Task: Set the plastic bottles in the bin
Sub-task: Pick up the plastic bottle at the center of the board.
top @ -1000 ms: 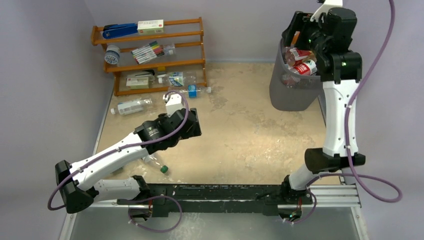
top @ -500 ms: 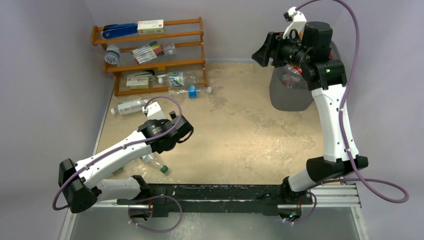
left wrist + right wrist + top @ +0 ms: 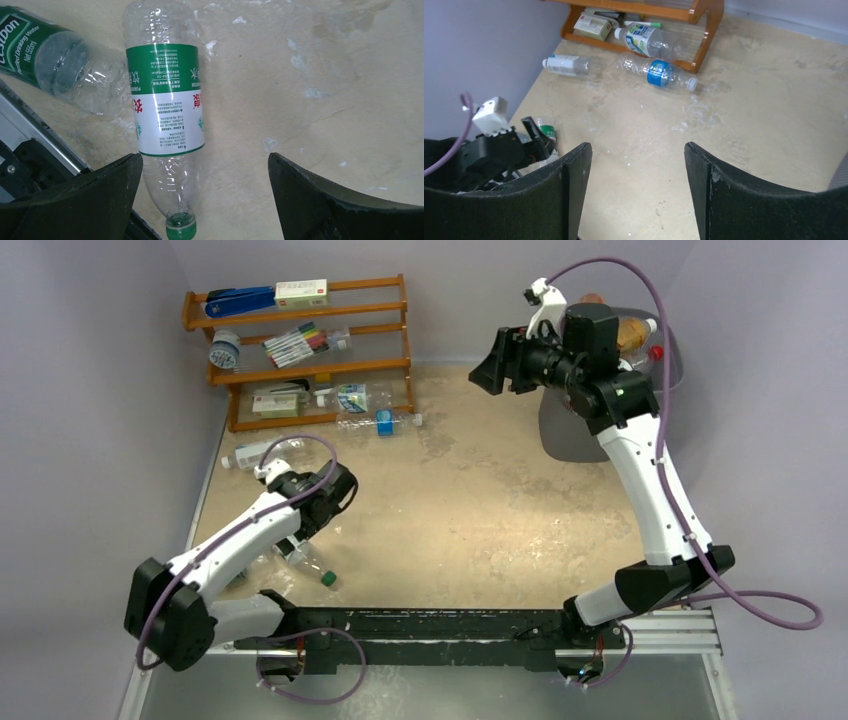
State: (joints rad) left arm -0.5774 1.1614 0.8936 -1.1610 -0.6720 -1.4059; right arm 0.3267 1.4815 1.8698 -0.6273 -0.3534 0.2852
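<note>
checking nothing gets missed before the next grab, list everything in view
table: one, beige, under everything
bin: one, dark grey, far right
rack: one, brown wood, far left
stapler: one, blue, top shelf
markers: several, mixed caps, second shelf
green-label bottles: two, clear, lying near left
other loose bottles: three, clear, at rack's foot
bottles in bin: at least two, one orange, partly hidden
left gripper: one, black, open above green-label bottles
right gripper: one, black, open and empty, near bin

2 white arms (image 3: 645, 480), black joints, purple cables (image 3: 655, 295)
</note>
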